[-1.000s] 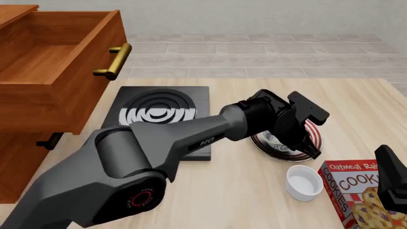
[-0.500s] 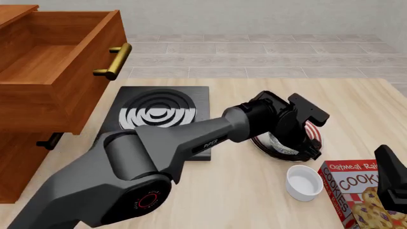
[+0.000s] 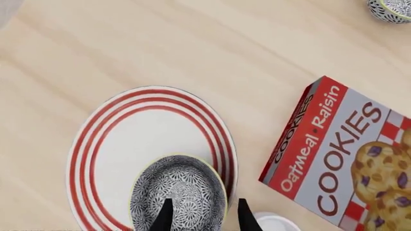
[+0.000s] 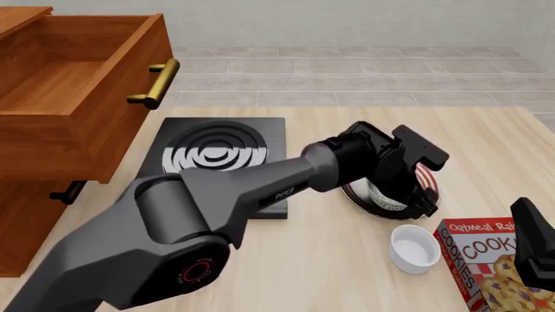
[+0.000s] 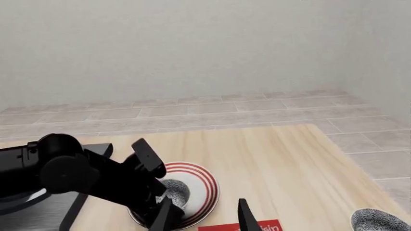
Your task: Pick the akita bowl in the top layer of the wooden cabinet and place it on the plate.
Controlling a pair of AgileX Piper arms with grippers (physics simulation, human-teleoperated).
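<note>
The bowl (image 3: 178, 192) sits on the plate (image 3: 115, 144); cookie box (image 4: 494, 260) at its 4 o'clock, cabinet (image 4: 52, 97) at 9.

Top layer (image 4: 78, 84): pulled open.
Left end effector (image 4: 406, 188): over plate (image 4: 427, 179), akita bowl (image 4: 381, 193) between fingers.
White cup (image 4: 414, 248): beside cookie box (image 4: 490, 263).

Bright even simulated light, soft faint shadows, sharp throughout, no glare or blur
</note>
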